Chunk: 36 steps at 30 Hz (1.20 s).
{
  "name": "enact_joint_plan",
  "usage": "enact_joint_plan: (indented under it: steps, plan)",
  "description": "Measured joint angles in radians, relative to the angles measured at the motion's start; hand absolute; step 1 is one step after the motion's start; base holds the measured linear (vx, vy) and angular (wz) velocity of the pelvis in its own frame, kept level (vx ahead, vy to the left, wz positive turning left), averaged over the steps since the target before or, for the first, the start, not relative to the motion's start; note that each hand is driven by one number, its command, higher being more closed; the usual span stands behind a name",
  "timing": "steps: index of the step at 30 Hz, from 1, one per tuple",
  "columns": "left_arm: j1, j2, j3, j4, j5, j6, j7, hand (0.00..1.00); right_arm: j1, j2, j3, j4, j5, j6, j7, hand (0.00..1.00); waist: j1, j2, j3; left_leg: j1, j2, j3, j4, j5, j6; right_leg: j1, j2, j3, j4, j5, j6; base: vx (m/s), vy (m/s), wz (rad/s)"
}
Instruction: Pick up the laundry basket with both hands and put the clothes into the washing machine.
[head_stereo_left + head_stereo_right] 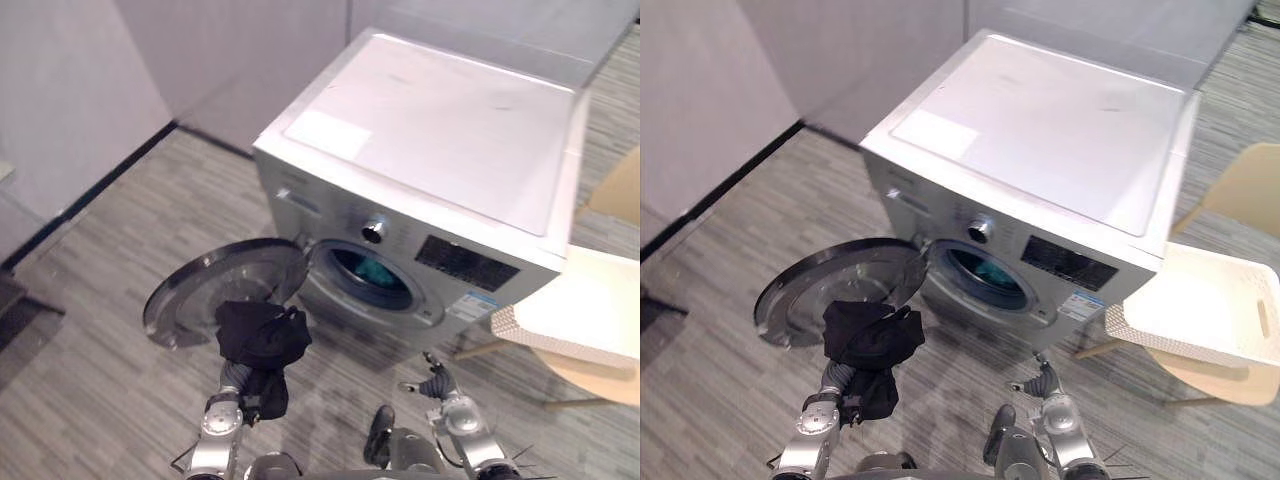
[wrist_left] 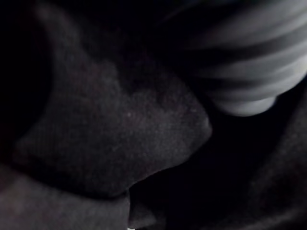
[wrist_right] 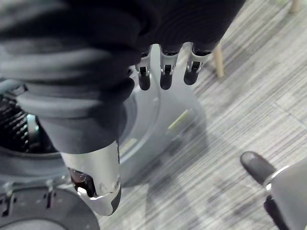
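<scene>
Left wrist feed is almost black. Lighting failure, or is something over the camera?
Left wrist view: dark because the black garment lies right against the camera, not a lighting fault. Left eye view: evenly lit, that garment drapes over the left hand; the drum opening is shaded inside. Right wrist view: well lit, right hand open.

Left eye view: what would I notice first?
The big silver washing machine stands in the middle, its round door swung open to the left, with something teal in the drum. Just in front, a black garment is bunched over the robot's left hand. A white laundry basket sits on a chair at the right.
</scene>
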Motion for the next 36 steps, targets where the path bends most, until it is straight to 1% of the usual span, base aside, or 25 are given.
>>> enact_joint_plan:
  steps: [2,3,4,5,6,8,9,10,11,12,13,14,15,16,17,18,21,24,27,28,30,31,32,34,36]
  plan:
    - [0.001,-0.002,0.002,0.007,0.0,-0.001,0.001,1.0,0.003,-0.013,0.002,0.011,0.002,0.0,-0.003,0.0,-0.017,0.006,0.005,-0.048,0.059,-0.049,0.198,0.015,-0.008,0.04,0.033,0.032,-0.037,-0.005,-0.001,0.11,-0.135,-0.47]
    - [0.001,-0.004,0.001,0.01,-0.002,-0.001,0.0,1.0,0.002,-0.015,0.002,0.013,0.004,0.0,-0.005,0.0,-0.018,0.008,0.009,-0.07,0.077,-0.074,0.272,0.032,0.002,0.055,0.044,0.045,-0.051,-0.004,-0.001,0.08,-0.096,-0.6]
    - [0.006,-0.006,-0.002,0.018,-0.002,-0.001,0.001,1.0,0.002,-0.018,0.003,0.019,0.008,0.0,-0.007,0.0,-0.016,0.009,0.019,-0.127,0.101,-0.14,0.419,0.092,0.009,0.094,0.052,0.085,-0.081,-0.003,-0.005,0.08,-0.014,-0.65]
    - [0.01,-0.007,-0.01,0.02,-0.003,-0.001,0.0,1.0,0.0,-0.019,0.002,0.027,0.01,-0.001,-0.014,0.0,-0.012,0.0,0.033,-0.162,0.1,-0.2,0.499,0.066,0.006,0.112,0.056,0.109,-0.095,-0.013,-0.018,0.08,0.042,-0.83]
    - [0.008,-0.003,-0.028,0.026,-0.003,-0.001,0.0,1.0,-0.001,-0.015,-0.006,0.034,0.019,0.0,-0.024,0.0,0.002,0.006,0.038,-0.207,0.077,-0.266,0.544,-0.006,0.008,0.12,0.056,0.138,-0.097,-0.018,-0.019,0.08,0.059,-0.69]
    - [0.009,-0.004,-0.034,0.026,-0.004,-0.002,0.0,1.0,0.0,-0.013,-0.044,0.042,0.031,0.001,-0.027,0.0,0.011,0.004,0.042,-0.265,0.025,-0.342,0.499,-0.057,0.009,0.121,0.055,0.179,-0.098,-0.02,-0.016,0.12,0.077,-0.67]
    - [0.012,-0.004,-0.034,0.026,-0.005,-0.002,0.002,1.0,0.0,-0.009,-0.053,0.047,0.039,0.001,-0.029,0.0,0.011,0.005,0.046,-0.28,-0.014,-0.398,0.394,-0.057,0.008,0.121,0.053,0.199,-0.092,-0.025,-0.007,0.13,0.103,-0.59]
    - [0.012,-0.004,-0.034,0.027,-0.005,-0.002,0.002,1.0,-0.001,-0.007,-0.069,0.052,0.039,0.001,-0.032,0.0,0.011,0.006,0.05,-0.281,-0.034,-0.431,0.326,-0.055,0.005,0.121,0.051,0.208,-0.085,-0.031,0.001,0.16,0.22,-0.51]
    - [0.01,-0.004,-0.035,0.027,-0.005,-0.003,0.002,1.0,-0.003,-0.009,-0.085,0.063,0.039,-0.001,-0.042,0.0,0.01,0.014,0.059,-0.267,-0.074,-0.506,0.175,-0.042,-0.011,0.116,0.046,0.226,-0.055,-0.046,0.024,0.15,0.256,-0.66]
    - [0.005,-0.001,-0.038,0.033,-0.006,-0.009,0.004,1.0,-0.012,-0.016,-0.094,0.082,0.039,-0.001,-0.046,0.0,0.013,0.026,0.078,-0.239,-0.104,-0.546,0.071,0.036,-0.001,0.079,0.038,0.262,0.029,-0.087,0.056,0.16,0.307,-0.66]
    - [0.001,0.006,-0.044,0.035,-0.006,-0.009,0.005,1.0,-0.016,-0.008,-0.096,0.087,0.04,0.002,-0.044,0.0,0.015,0.007,0.084,-0.236,-0.116,-0.521,0.073,0.035,-0.001,0.061,0.019,0.275,0.068,-0.1,0.07,0.14,0.224,-0.41]
    - [-0.001,0.013,-0.047,0.035,-0.006,-0.01,0.006,1.0,-0.011,0.001,-0.098,0.077,0.04,0.001,-0.044,0.0,0.004,-0.012,0.088,-0.25,-0.137,-0.508,0.093,0.028,0.014,0.041,-0.01,0.277,0.114,-0.119,0.092,0.16,0.231,-0.09]
    - [-0.021,0.02,-0.048,0.03,-0.008,-0.01,0.006,1.0,-0.003,0.004,-0.112,0.058,0.046,0.0,-0.046,0.0,0.01,-0.023,0.104,-0.28,-0.161,-0.481,0.156,0.008,0.043,0.0,-0.048,0.283,0.185,-0.146,0.107,0.15,0.18,-0.01]
    - [-0.024,0.019,-0.051,0.026,-0.01,-0.01,0.006,1.0,-0.003,0.004,-0.112,0.056,0.047,0.0,-0.046,0.0,0.011,-0.024,0.111,-0.284,-0.165,-0.474,0.169,0.006,0.045,-0.005,-0.055,0.286,0.199,-0.151,0.108,0.1,0.191,-0.12]
    - [-0.034,0.021,-0.067,-0.003,-0.014,-0.011,0.011,1.0,-0.013,0.007,-0.113,0.034,0.048,0.0,-0.046,0.0,0.011,-0.027,0.145,-0.299,-0.176,-0.443,0.223,-0.007,0.055,-0.03,-0.081,0.3,0.261,-0.168,0.115,0.01,0.099,-0.13]
    - [-0.041,0.022,-0.071,-0.021,-0.015,-0.014,0.015,1.0,-0.023,0.009,-0.112,0.022,0.048,-0.001,-0.047,0.0,0.01,-0.026,0.161,-0.307,-0.178,-0.43,0.253,-0.02,0.059,-0.047,-0.089,0.309,0.296,-0.177,0.115,0.0,0.152,-0.31]
    - [-0.086,0.024,-0.079,-0.077,-0.024,-0.023,0.048,1.0,-0.079,0.012,-0.106,-0.057,0.059,-0.005,-0.065,0.0,0.01,-0.024,0.204,-0.446,-0.154,-0.376,0.467,-0.16,0.09,-0.231,-0.107,0.37,0.524,-0.271,0.13,-0.07,0.114,-0.45]
    - [-0.172,0.026,-0.087,-0.078,-0.024,-0.023,0.07,1.0,-0.117,0.013,-0.105,-0.093,0.072,-0.002,-0.087,0.0,0.008,-0.034,0.267,-0.534,-0.125,-0.355,0.606,-0.227,0.104,-0.335,-0.111,0.396,0.657,-0.327,0.131,-0.12,0.029,-0.27]
    - [-0.285,0.026,-0.086,-0.087,-0.031,-0.023,0.111,1.0,-0.195,0.021,-0.105,-0.132,0.079,0.001,-0.109,0.0,0.008,-0.052,0.307,-0.726,-0.057,-0.332,0.788,-0.289,0.107,-0.556,-0.072,0.448,0.82,-0.357,0.116,-0.16,-0.002,-0.46]
    - [-0.311,0.025,-0.085,-0.087,-0.038,-0.023,0.116,1.0,-0.211,0.022,-0.105,-0.136,0.08,0.002,-0.115,0.0,0.007,-0.055,0.319,-0.756,-0.045,-0.331,0.817,-0.296,0.106,-0.59,-0.065,0.453,0.845,-0.36,0.111,-0.19,-0.017,-0.43]
    - [-0.421,0.023,-0.084,-0.095,-0.059,-0.023,0.155,1.0,-0.259,0.032,-0.105,-0.187,0.08,0.005,-0.148,0.0,0.007,-0.065,0.341,-0.906,-0.003,-0.331,0.94,-0.321,0.106,-0.759,-0.039,0.475,0.962,-0.369,0.102,-0.16,-0.035,-0.35]
    - [-0.45,0.023,-0.084,-0.1,-0.066,-0.023,0.163,1.0,-0.272,0.036,-0.105,-0.205,0.08,0.006,-0.156,0.0,0.007,-0.068,0.349,-0.942,0.005,-0.333,0.969,-0.326,0.106,-0.797,-0.035,0.478,0.989,-0.372,0.1,-0.13,-0.067,-0.26]
    - [-0.527,0.023,-0.083,-0.123,-0.069,-0.022,0.187,1.0,-0.301,0.044,-0.106,-0.254,0.08,0.005,-0.174,0.0,0.001,-0.073,0.382,-1.013,0.023,-0.339,1.033,-0.336,0.105,-0.875,-0.023,0.486,1.053,-0.38,0.094,-0.13,-0.086,-0.16]
    - [-0.581,0.021,-0.084,-0.168,-0.085,-0.022,0.207,1.0,-0.314,0.052,-0.105,-0.297,0.08,0.005,-0.182,0.0,-0.007,-0.075,0.385,-1.097,0.038,-0.348,1.09,-0.345,0.104,-0.962,-0.012,0.494,1.108,-0.388,0.096,-0.13,-0.097,-0.1]
    - [-0.673,0.029,-0.084,-0.209,-0.089,-0.022,0.245,1.0,-0.316,0.057,-0.109,-0.347,0.089,0.003,-0.199,0.0,-0.026,-0.076,0.386,-1.199,0.05,-0.368,1.162,-0.351,0.104,-1.062,-0.009,0.494,1.18,-0.395,0.088,-0.1,-0.095,0.0]
